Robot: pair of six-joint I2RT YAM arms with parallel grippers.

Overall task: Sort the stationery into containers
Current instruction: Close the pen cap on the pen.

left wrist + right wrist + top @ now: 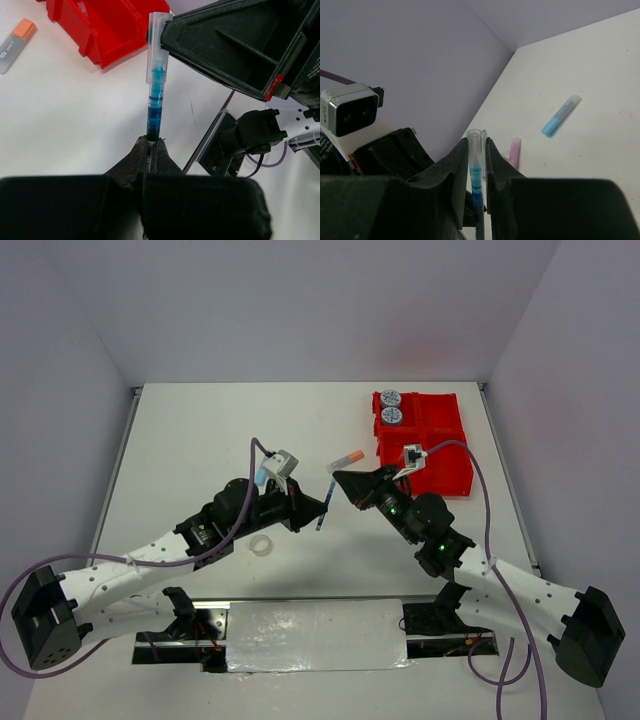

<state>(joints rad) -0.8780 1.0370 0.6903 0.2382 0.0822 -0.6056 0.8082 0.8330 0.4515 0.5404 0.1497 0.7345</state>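
Observation:
A blue pen (324, 502) with a clear cap hangs in the air between my two grippers, above the table's middle. My left gripper (318, 512) is shut on its lower end, as the left wrist view shows (150, 145), with the pen (155, 95) rising from the jaws. My right gripper (336, 482) is closed around the clear cap end (477, 142) of the pen (478, 172). The red tray (445, 445) stands at the back right, with two blue-patterned tape rolls (391, 407) in its far-left compartment.
An orange-capped stick (348, 457) lies just behind the grippers and shows in the left wrist view (15, 44). A clear tape ring (262, 546) lies by the left arm. A blue stick (561, 116) and a pink stick (514, 151) lie on the table.

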